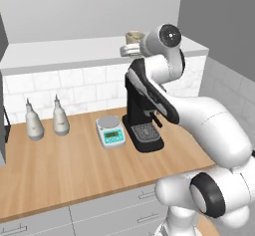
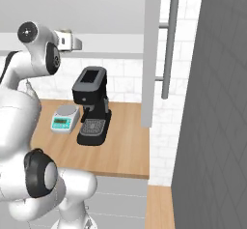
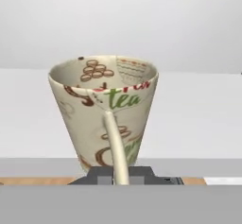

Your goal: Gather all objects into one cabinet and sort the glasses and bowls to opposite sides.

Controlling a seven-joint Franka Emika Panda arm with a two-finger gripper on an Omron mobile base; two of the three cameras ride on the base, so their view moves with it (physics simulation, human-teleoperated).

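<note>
One beige printed cup (image 3: 105,112) sits pinched by its thin handle in the gripper (image 3: 119,178), whose jaws are nearly closed on it. The cup hangs upright directly ahead of the fingers, level with the white cabinet shelf (image 1: 64,53) and apparently just over its front edge, grey back wall beyond. Judging by this, one delivery is close to done; whether the other cups or the wooden bowl are already shelved cannot be told, and the sorting to opposite sides remains. The arm (image 1: 199,115) is raised high and reaches forward, wrist level, far above the coffee machine (image 1: 142,113) and kitchen scale (image 1: 110,130) on the wooden counter (image 1: 55,175) below.
</note>
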